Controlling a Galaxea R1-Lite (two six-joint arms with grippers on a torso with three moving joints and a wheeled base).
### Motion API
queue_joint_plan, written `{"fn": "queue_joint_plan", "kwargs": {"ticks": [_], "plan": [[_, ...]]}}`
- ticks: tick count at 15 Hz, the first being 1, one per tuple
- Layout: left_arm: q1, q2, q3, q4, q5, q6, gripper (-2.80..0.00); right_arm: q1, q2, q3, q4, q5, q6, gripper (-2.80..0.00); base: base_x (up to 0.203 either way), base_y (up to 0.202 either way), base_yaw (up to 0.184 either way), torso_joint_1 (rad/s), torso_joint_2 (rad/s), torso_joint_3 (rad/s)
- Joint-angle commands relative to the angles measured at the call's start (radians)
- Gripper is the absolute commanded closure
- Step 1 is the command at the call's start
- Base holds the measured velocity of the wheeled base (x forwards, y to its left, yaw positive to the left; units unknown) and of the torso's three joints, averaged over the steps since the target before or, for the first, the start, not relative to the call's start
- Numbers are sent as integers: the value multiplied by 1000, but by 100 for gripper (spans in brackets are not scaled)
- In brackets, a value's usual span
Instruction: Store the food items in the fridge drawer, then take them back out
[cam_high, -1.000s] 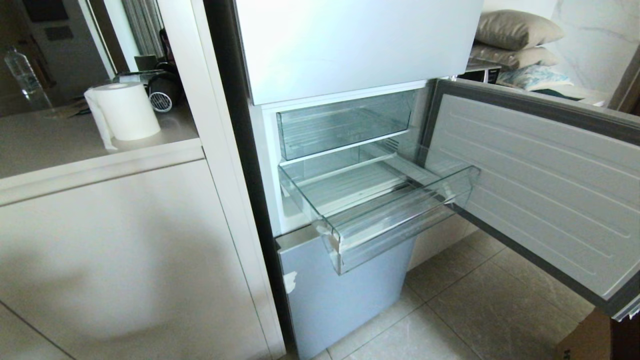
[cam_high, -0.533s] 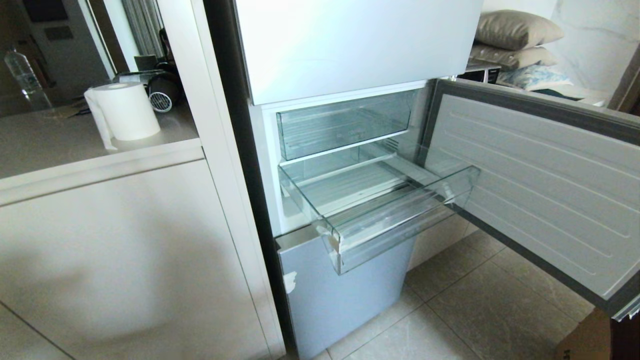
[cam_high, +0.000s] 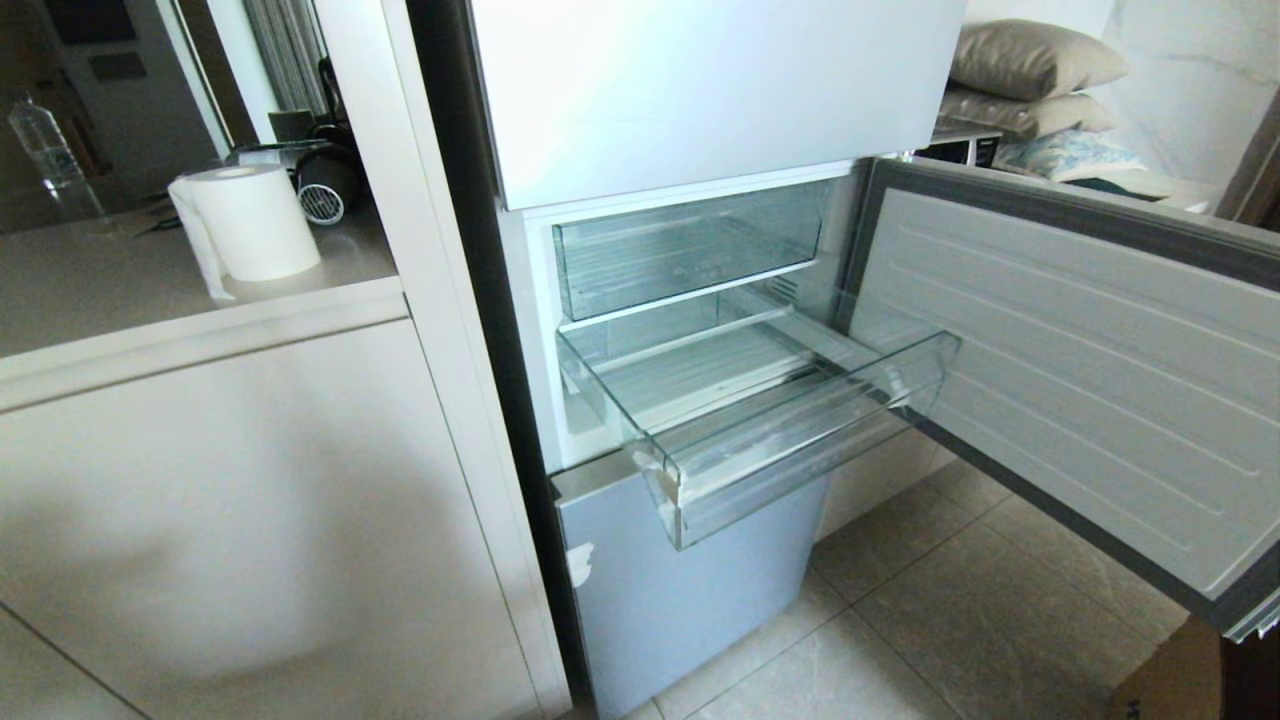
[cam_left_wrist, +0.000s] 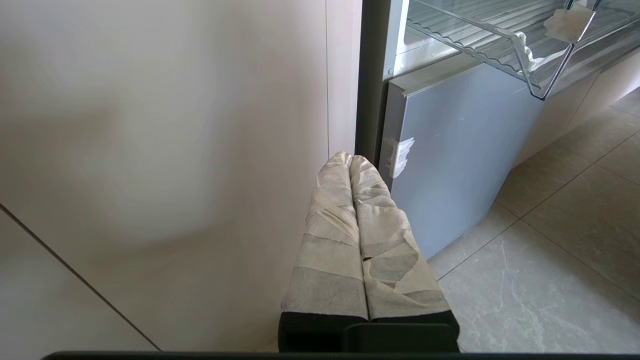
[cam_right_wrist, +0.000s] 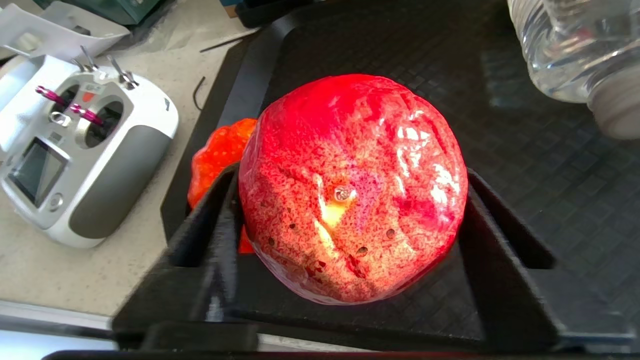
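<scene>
Now one red fruit (cam_right_wrist: 352, 190) sits between the two black fingers of the right gripper (cam_right_wrist: 350, 235), a finger against each flank, so the jaws are clasped around it. It is above a black tray (cam_right_wrist: 525, 150) on a pale counter (cam_right_wrist: 50, 270); whether it rests on the tray or hangs just over it I cannot tell. A second, orange-red item (cam_right_wrist: 217, 155) lies at the tray's edge, half hidden behind the fruit. One white remote (cam_right_wrist: 75, 150) lies on the counter beside the tray, and one clear bottle (cam_right_wrist: 575, 55) lies at the tray's far corner, apart from the fruit.

Neither arm shows in the head view. Two clear bins sit in the fridge: the upper one (cam_high: 690, 250) pushed in, the drawer (cam_high: 790, 430) below pulled out past the fridge front, its thick lip foremost and nothing seen inside. One door (cam_high: 1080, 380) stands open at the drawer's right end; tiled floor (cam_high: 960, 620) lies in front.

The left gripper (cam_left_wrist: 352, 162) hangs low by the cabinet (cam_left_wrist: 165, 150), its two wrapped fingers pressed together on nothing.
</scene>
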Motion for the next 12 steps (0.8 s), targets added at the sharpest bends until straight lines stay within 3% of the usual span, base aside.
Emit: {"fn": "queue_joint_plan", "kwargs": {"ticks": [1, 7, 10, 11, 12], "plan": [[0, 2, 0, 0, 0, 1, 0, 0, 11, -9, -6, 3, 3, -280, 0, 0, 0, 0, 0, 0], [0, 2, 0, 0, 0, 0, 0, -3, -2, -29, -6, 3, 20, -280, 0, 0, 0, 0, 0, 0], [0, 2, 0, 0, 0, 1, 0, -4, -111, -8, -6, 4, 41, -280, 0, 0, 0, 0, 0, 0], [0, 2, 0, 0, 0, 0, 0, -4, -150, 1, -5, 4, 46, 0, 0, 0, 0, 0, 0, 0], [0, 2, 0, 0, 0, 1, 0, -4, -195, 14, -5, 4, 55, 0, 0, 0, 0, 0, 0, 0]]}}
